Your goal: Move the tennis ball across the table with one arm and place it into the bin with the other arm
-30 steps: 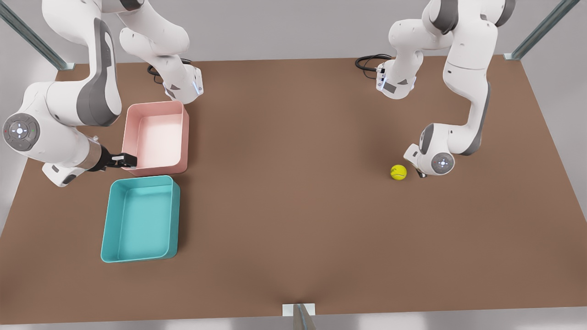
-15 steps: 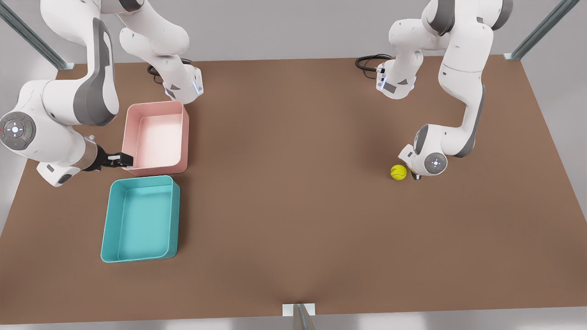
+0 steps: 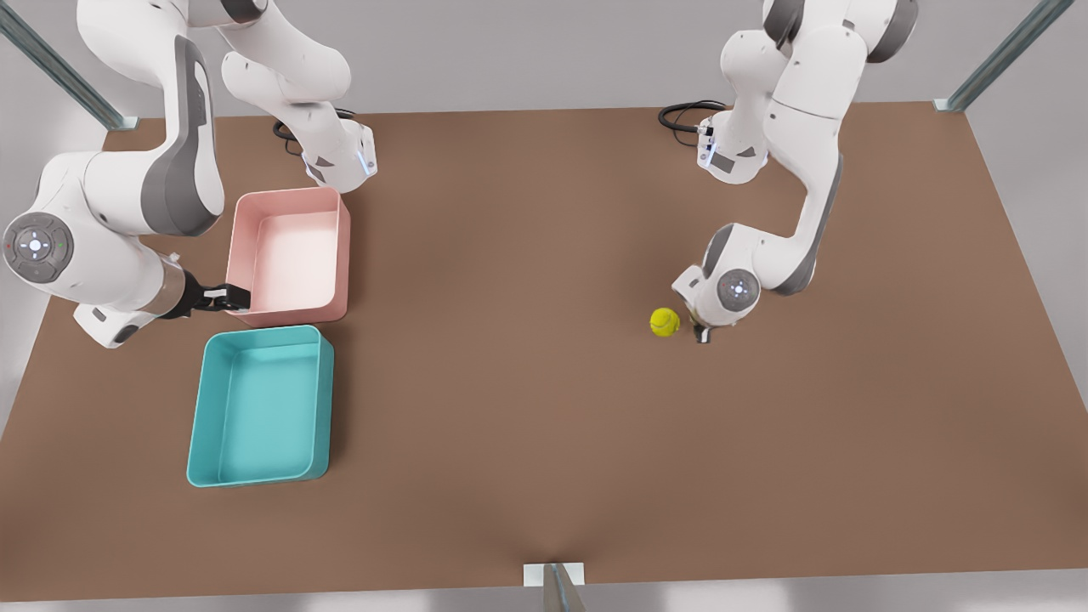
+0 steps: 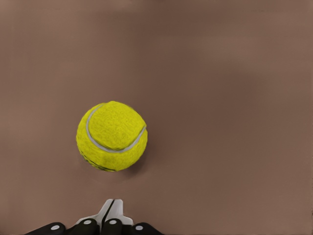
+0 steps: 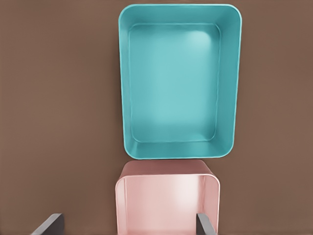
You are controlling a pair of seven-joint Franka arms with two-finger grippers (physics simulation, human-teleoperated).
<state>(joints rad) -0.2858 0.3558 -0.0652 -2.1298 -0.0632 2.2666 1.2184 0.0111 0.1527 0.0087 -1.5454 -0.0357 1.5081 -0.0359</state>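
Observation:
The yellow-green tennis ball (image 3: 665,321) lies on the brown table (image 3: 527,408), right of the middle in the front view. My left gripper (image 3: 701,334) stands low just to the front view's right of the ball, fingers shut. Seen from the left wrist, the ball (image 4: 112,135) sits a little apart from the shut fingertips (image 4: 113,215). The teal bin (image 3: 260,405) rests at the front view's left. My right gripper (image 3: 231,297) hovers open over the near wall of the pink tray, beside the bin (image 5: 180,78).
A pink tray (image 3: 289,255) of the same shape stands right behind the teal bin, and its wall (image 5: 167,169) shows between the right gripper's fingers (image 5: 49,223). Black cables (image 3: 684,115) lie at the arm bases at the back edge.
The left gripper has swept toward the front view's left, and the ball has rolled the same way ahead of it. The right arm has only shifted slightly near the pink tray.

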